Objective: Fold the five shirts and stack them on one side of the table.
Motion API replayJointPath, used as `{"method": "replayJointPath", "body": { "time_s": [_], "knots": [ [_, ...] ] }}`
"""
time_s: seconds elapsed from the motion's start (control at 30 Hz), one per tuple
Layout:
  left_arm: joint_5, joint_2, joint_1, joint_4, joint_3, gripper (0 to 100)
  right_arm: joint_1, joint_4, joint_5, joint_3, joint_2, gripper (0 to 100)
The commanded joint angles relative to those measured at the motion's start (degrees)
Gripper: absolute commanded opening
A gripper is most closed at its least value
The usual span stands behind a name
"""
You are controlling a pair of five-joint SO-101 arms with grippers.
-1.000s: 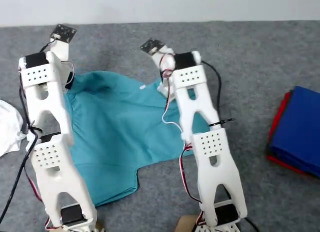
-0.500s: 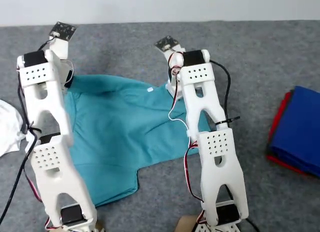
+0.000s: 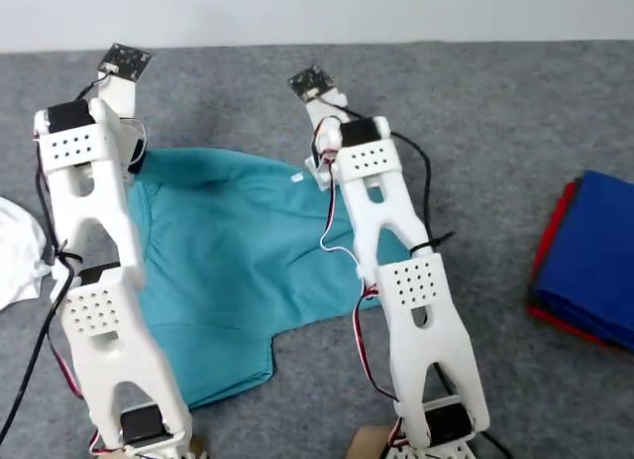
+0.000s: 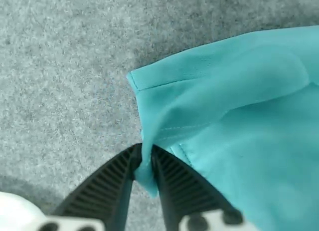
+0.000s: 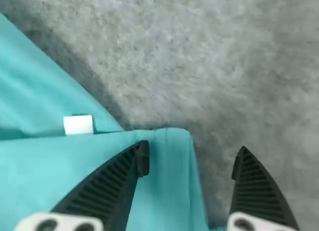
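The teal shirt lies spread on the grey tabletop between your two arms. Its far edge runs from one gripper across to the other, and a sleeve trails back toward the arm bases. Your left gripper is clamped on the shirt's far corner on its own side: the two black fingers are pressed together with a fold of teal cloth pinched between them, and the hemmed corner stands just beyond the tips. Your right gripper is spread wide and holds nothing. The next move, as I judge it, turns on this: the shirt's other far corner lies right between those parted fingers. One finger is over the cloth near the small white tag, and the other is over bare tabletop just past the hem. Whether you need to go lower before closing is open, since I can't tell from these views whether the tips touch the fabric. With both far corners in hand, you could carry the edge between them as one line back toward the arm bases for the fold. The stack of folded shirts, blue over red, sits well apart on the right side, and a white shirt waits at the left edge.
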Motion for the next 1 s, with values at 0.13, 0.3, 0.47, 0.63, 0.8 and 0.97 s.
{"method": "replayJointPath", "body": {
  "time_s": [0.13, 0.3, 0.47, 0.63, 0.8, 0.97],
  "knots": [
    [0.53, -4.13, 0.53, 0.18, -1.89, 0, -0.31, -2.51, -0.35, -2.02, 0.04, 9.1],
    [0.53, -4.66, 0.53, 0.44, -1.89, 0, 0.31, -0.13, 6.07, -4.57, -0.75, 1.1],
    [0.53, -7.03, 1.32, 3.25, -5.85, 0, 1.01, 5.23, 6.42, -15.3, -3.38, 1.1],
    [0.62, -11.69, 3.87, 7.65, -12.09, 0, 1.27, 11.91, 6.51, -24.26, -6.81, 1.1],
    [2.55, -16.62, 5.63, 11.08, -19.74, 0, 1.45, 16.84, 8.09, -23.82, -16.31, 1.1],
    [7.3, -22.59, 5.54, 11.69, -27.82, 0, 4.09, 18.15, 8.09, -23.65, -27.65, 1.1]
  ]
}}
